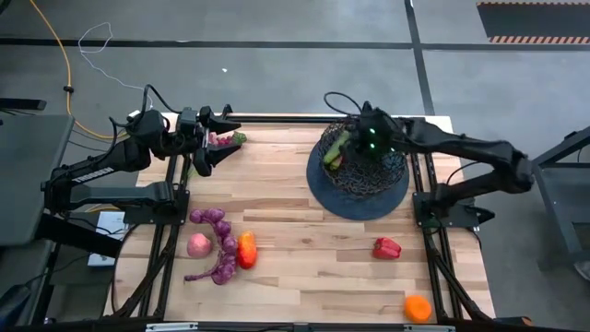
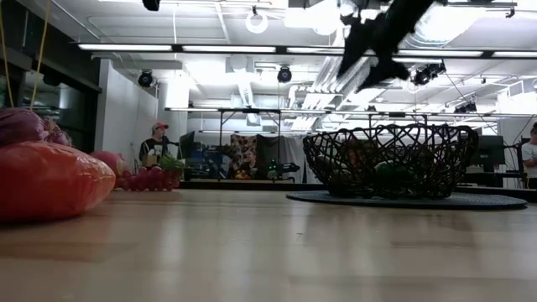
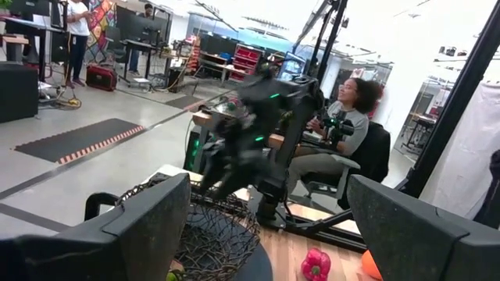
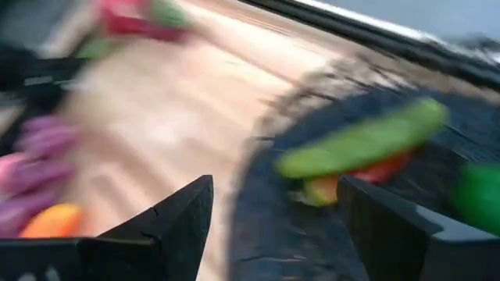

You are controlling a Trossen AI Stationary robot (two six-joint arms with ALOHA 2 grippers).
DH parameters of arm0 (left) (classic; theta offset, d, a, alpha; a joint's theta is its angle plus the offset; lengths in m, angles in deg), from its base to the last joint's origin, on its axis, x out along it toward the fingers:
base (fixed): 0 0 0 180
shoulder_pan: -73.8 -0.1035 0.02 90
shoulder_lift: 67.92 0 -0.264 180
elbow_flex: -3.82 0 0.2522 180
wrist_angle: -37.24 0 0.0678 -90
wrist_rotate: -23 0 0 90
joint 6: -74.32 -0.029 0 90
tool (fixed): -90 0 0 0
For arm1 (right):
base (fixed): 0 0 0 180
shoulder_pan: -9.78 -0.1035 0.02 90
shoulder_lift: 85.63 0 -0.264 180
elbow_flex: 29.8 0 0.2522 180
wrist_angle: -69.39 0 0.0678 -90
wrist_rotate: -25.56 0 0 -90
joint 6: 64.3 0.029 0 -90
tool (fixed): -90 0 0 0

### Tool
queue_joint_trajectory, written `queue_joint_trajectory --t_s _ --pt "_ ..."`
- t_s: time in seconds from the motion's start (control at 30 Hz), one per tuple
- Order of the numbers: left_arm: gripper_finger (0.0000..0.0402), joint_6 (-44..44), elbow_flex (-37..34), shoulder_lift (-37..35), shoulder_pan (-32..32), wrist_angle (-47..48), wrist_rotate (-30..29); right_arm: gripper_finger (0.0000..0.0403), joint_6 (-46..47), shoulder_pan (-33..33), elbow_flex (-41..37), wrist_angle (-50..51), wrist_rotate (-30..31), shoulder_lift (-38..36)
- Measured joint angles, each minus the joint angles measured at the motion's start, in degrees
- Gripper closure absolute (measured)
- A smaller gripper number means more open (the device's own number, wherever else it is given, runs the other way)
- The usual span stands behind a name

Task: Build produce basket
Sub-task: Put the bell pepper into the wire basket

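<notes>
The black wire basket [image 1: 358, 184] stands on its dark disc at the table's far right, with a long green piece [image 4: 367, 140], a red piece and a round green one inside. My right gripper [image 4: 273, 195] hovers open above the basket's far rim [image 2: 373, 50], holding nothing. My left gripper [image 3: 266, 195] is open and raised at the far left [image 1: 210, 140], beside a red radish bunch [image 1: 226, 138] lying on the table. On the near left lie purple grapes [image 1: 214, 218], a pink piece [image 1: 198, 244] and an orange piece [image 1: 246, 249].
A red pepper [image 1: 387, 247] and an orange [image 1: 418, 307] lie on the near right of the wooden table. Bare wood stretches across the middle between the basket and the left pile. People sit at desks in the room beyond the far edge.
</notes>
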Motion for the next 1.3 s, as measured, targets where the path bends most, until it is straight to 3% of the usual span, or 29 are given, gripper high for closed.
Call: queue_joint_trajectory --t_s 0.23,0.43,0.63,0.87,1.03,1.17,1.3 --pt "0.0067 0.0 0.0 0.0 0.0 -0.22 0.17 0.0139 -7.8 -13.56 0.0 -17.4 0.73 -3.32" --pt "0.0067 0.01 0.0 -0.02 0.0 -2.1 0.48 0.0139 -16.23 -18.29 -0.01 -33.06 1.59 -1.94" --pt "0.0067 0.19 0.0 -0.04 -0.02 -2.21 0.5 0.0139 -23.22 -18.56 -0.01 -34.47 1.81 -2.36" --pt "0.0067 0.19 0.0 -0.04 -0.02 -2.19 0.48 0.0139 -22.99 -18.56 -0.01 -33.87 1.75 -2.38" --pt "0.0067 0.2 0.0 -0.04 -0.02 -2.19 0.42 0.0139 -15.33 -19.87 -0.01 -25.52 -1.93 -2.44" --pt "0.0067 0.04 0.0 -0.04 -0.02 -1.68 0.28 0.0139 -5.32 -23.94 -0.01 -6.77 -9.0 -2.35" --pt "0.0067 0.03 0.0 -0.02 0.0 -1.24 0.28 0.0139 3.96 -31.87 -0.01 11.57 -10.07 -1.06"
